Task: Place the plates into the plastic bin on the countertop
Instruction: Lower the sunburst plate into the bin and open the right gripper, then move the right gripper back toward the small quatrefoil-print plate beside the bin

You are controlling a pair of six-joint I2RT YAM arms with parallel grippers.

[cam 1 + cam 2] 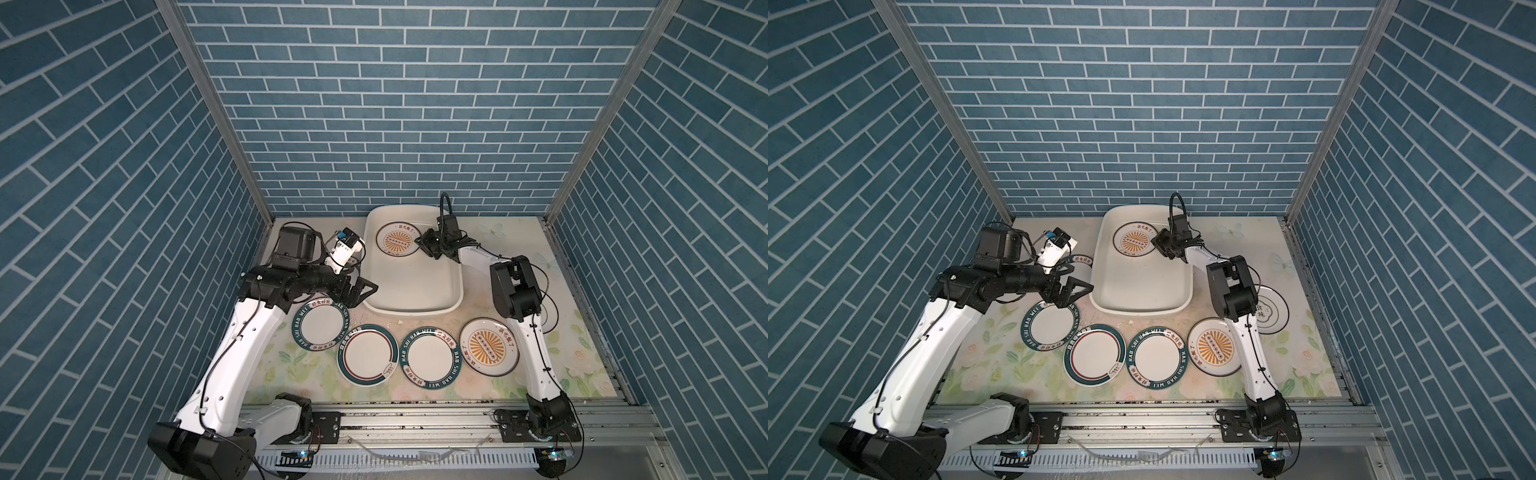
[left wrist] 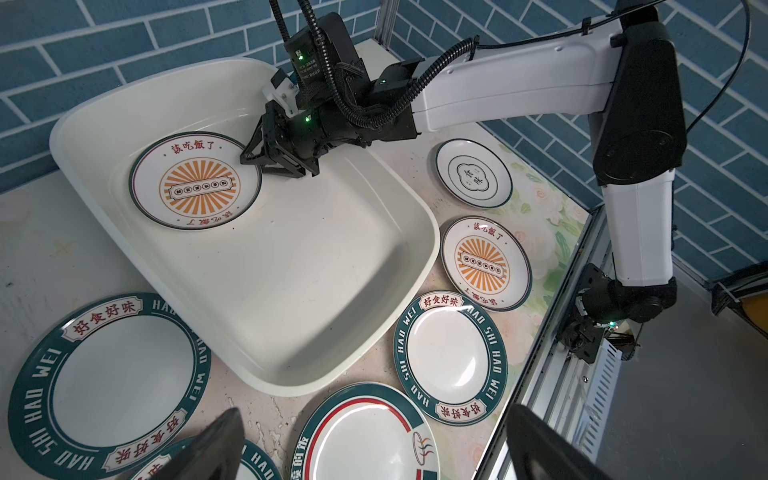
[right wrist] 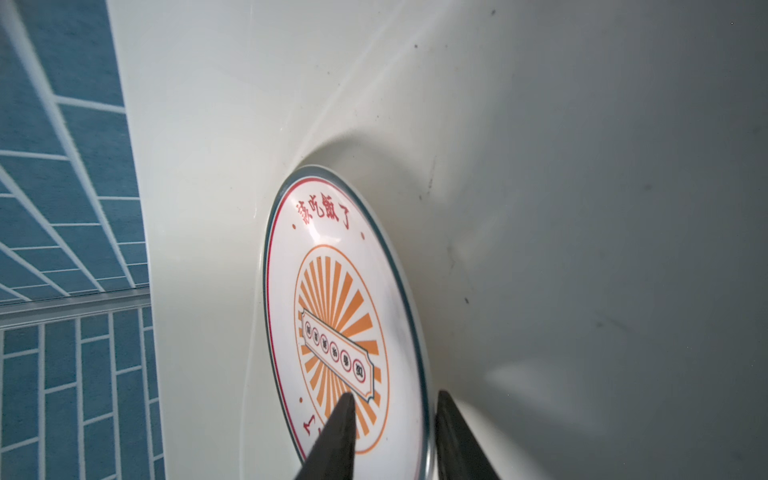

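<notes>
at upper centre of a top view, a plate [image 1: 395, 243] lies in the bin [image 1: 415, 284], rim between the part-open, ungripping jaws of the right gripper [image 1: 419, 244].

A: Setting?
B: Robot test cell dressed as kitchen. Printed blue brick walls [image 1: 415, 104] on aluminium posts [image 1: 215, 104], floral countertop [image 1: 582, 361]; left arm [image 1: 245, 345] and right arm [image 1: 536, 353] bolted to slotted rail [image 1: 415, 419] at 6 o'clock.

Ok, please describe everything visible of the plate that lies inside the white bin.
The round, glossy cream plate with an orange sunburst centre, red characters and a thin dark rim lies face up at the far end of the white rectangular plastic bin. The right end effector straddles its right edge, jaws parted.
</notes>
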